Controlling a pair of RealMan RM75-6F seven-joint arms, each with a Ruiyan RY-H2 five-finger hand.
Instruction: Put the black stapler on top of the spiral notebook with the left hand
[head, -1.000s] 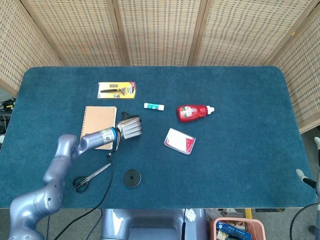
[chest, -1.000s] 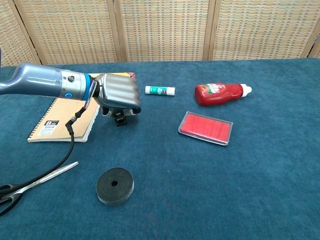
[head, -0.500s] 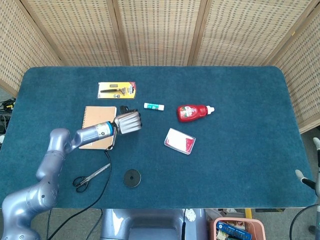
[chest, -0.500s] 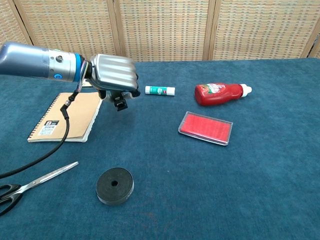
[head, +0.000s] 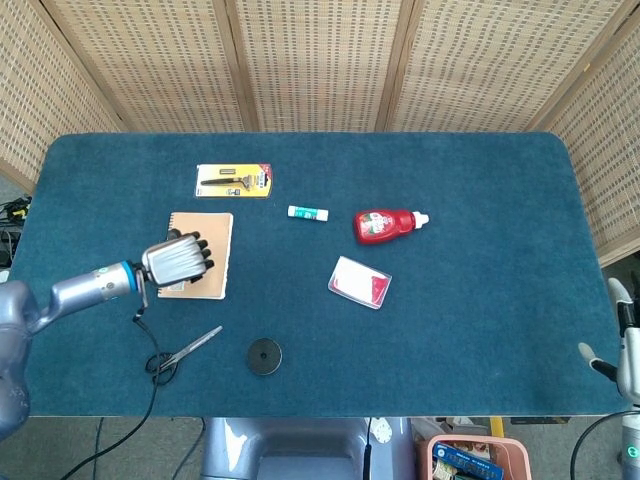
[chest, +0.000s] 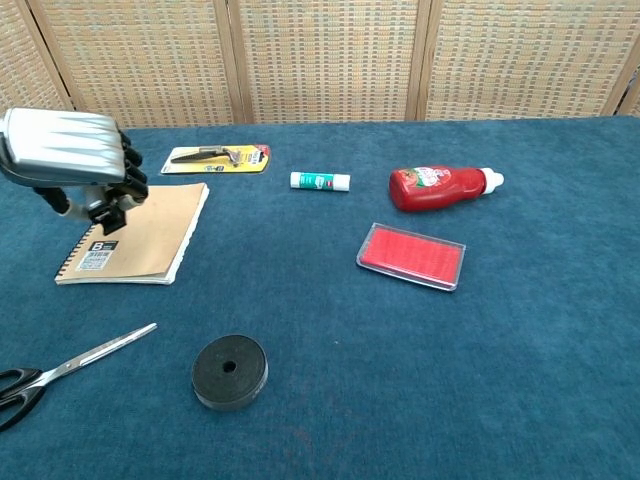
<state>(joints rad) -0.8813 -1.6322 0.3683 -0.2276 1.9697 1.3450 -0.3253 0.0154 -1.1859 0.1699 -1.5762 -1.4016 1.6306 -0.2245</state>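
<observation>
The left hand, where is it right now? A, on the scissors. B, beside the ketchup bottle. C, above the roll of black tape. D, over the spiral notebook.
D: in the head view the left hand sits over the lower left part of the spiral notebook, and the chest view shows it above the notebook's left edge, holding something black that is probably the black stapler.

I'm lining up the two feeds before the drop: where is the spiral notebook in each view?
Head view: spiral notebook lies left of centre, its lower left part covered by the left hand.
Chest view: notebook at far left, beside and partly behind the left hand.
Shared landmark: the yellow carded tool pack lies just beyond the notebook's far edge in both.
</observation>
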